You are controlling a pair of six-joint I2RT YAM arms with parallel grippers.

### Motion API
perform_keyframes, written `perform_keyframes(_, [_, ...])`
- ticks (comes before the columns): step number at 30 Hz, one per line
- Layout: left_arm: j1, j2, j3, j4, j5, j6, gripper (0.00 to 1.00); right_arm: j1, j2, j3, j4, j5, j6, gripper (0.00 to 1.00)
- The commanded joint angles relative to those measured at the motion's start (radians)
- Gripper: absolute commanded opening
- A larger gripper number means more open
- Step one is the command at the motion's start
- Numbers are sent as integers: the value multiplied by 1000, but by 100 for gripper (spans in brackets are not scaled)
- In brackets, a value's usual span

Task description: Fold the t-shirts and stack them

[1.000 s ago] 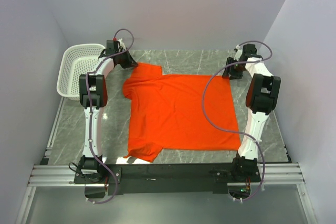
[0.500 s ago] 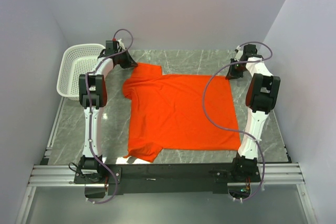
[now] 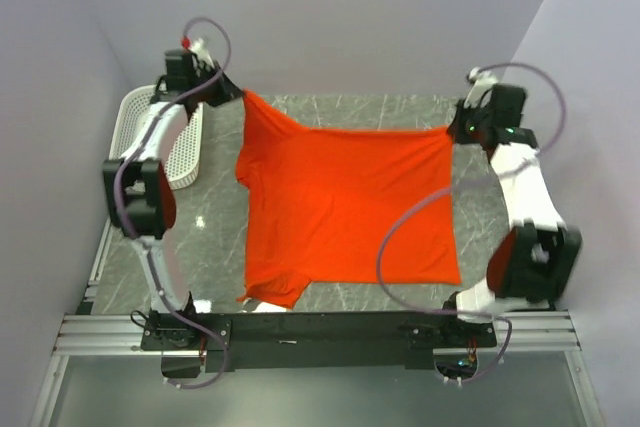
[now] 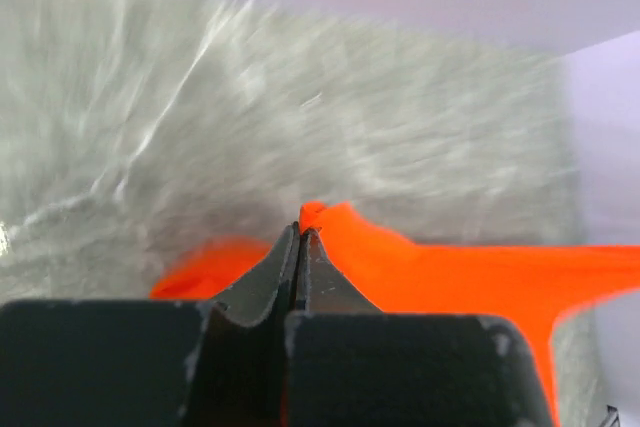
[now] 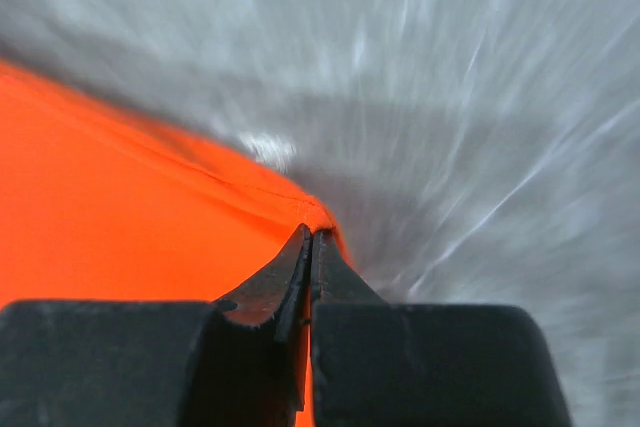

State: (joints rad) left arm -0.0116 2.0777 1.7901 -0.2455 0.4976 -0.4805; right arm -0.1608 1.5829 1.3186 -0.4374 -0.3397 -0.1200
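Observation:
One orange-red t-shirt is spread over the grey marble table, its far edge lifted and pulled taut between both arms. My left gripper is shut on the far left corner of the t-shirt, a small fold poking out past the closed tips. At the far right, my right gripper is shut on the hemmed corner of the t-shirt, the stitched edge running off to the left from the tips. The near hem and one sleeve still lie on the table.
A white perforated basket stands at the far left, partly behind the left arm. Grey walls close in the table on three sides. The metal rail with the arm bases runs along the near edge.
The right gripper has shut on the shirt's far right corner. Both arms have risen and swung outward, lifting and stretching the shirt's far edge off the table.

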Motion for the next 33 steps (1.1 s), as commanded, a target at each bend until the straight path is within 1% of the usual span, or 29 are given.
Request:
perform_keyframes(1, [2, -279, -33, 121, -13, 22, 0, 1, -260, 71, 105, 25, -98, 0])
perform_keyframes(2, [2, -366, -38, 126, -19, 19, 0, 1, -289, 105, 60, 21, -107, 0])
perform_keyframes(3, [2, -414, -40, 129, -22, 11, 0, -2, -317, 140, 42, 21, -112, 0])
perform_keyframes(4, [2, -456, -35, 132, -36, -6, 0, 0, -361, 218, 19, 21, -116, 0])
perform_keyframes(5, [2, -538, -26, 132, -45, -15, 0, 0, -382, 259, -16, 21, -113, 0])
perform_keyframes(6, [2, -579, -14, 129, -65, -24, 0, -2, -399, 353, -35, 21, -110, 0])
perform_keyframes(7, [2, -646, 23, 120, -79, -45, 0, -2, -418, 404, -53, 24, -99, 0])
perform_keyframes(8, [2, -678, 46, 115, -105, -52, 0, -2, -428, 456, -88, 36, -93, 0])
perform_keyframes(9, [1, -709, 64, 115, -120, -59, 0, -2, -435, 558, -104, 42, -84, 0])
perform_keyframes(10, [1, -767, 98, 120, -131, -82, 0, 0, -446, 606, -118, 50, -66, 0])
perform_keyframes(11, [1, -797, 112, 126, -152, -93, 0, 0, -455, 654, -139, 56, -60, 0])
perform_keyframes(12, [2, -824, 127, 136, -166, -99, 0, -2, -462, 736, -147, 59, -49, 0])
perform_keyframes(13, [2, -865, 159, 138, -174, -119, 0, -2, -474, 773, -162, 61, -28, 0])
perform_keyframes(15, [1, -898, 199, 137, -200, -125, 0, -2, -489, 867, -170, 65, -12, 0])
perform_keyframes(18, [2, -952, 262, 134, -243, -141, 1, -2, -532, 927, -158, 90, 16, 0])
perform_keyframes(21, [1, -993, 305, 137, -278, -142, 1, 0, -595, 924, -129, 106, 25, 0])
perform_keyframes(26, [1, -1005, 287, 147, -268, -156, 1, -2, -638, 864, -123, 97, 25, 0])
perform_keyframes(29, [1, -993, 207, 167, -249, -162, 0, 0, -664, 742, -103, 74, 23, 0])
perform_keyframes(30, [2, -990, 145, 179, -243, -162, 0, 0, -684, 649, -92, 64, 23, 0])
perform_keyframes(32, [1, -970, 83, 207, -216, -165, 0, 0, -710, 530, -41, 33, 34, 0])
perform_keyframes(33, [1, -961, 16, 222, -202, -167, 1, -2, -731, 402, -23, 21, 43, 0])
